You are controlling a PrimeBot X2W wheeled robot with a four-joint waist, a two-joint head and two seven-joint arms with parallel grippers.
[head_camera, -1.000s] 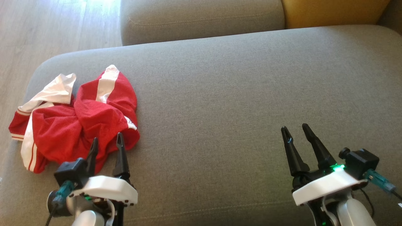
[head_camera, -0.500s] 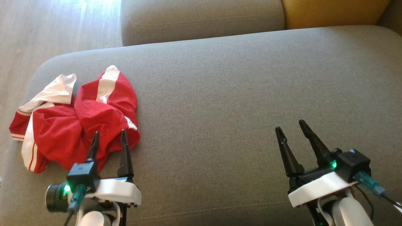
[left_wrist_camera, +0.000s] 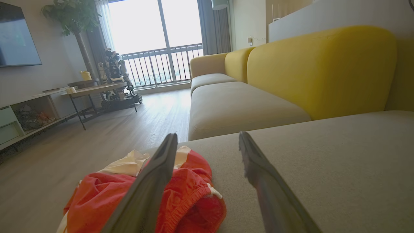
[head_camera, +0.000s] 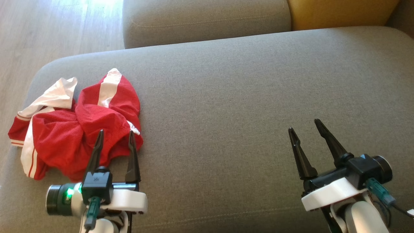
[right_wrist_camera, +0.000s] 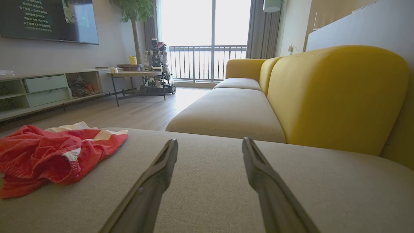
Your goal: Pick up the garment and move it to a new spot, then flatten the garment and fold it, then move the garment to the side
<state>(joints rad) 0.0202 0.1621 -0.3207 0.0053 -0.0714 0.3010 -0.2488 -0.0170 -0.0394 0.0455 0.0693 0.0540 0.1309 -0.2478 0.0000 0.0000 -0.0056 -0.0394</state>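
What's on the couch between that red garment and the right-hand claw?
Nothing: in the head view, bare grey cushion runs from the red garment to the open right gripper.

Head camera down on grey cushion; wrist cameras low along it; garment in all.

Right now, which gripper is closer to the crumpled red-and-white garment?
The left gripper: its open jaws sit at the near edge of the crumpled red-and-white garment. The right gripper, also open, hangs over bare grey sofa cushion.
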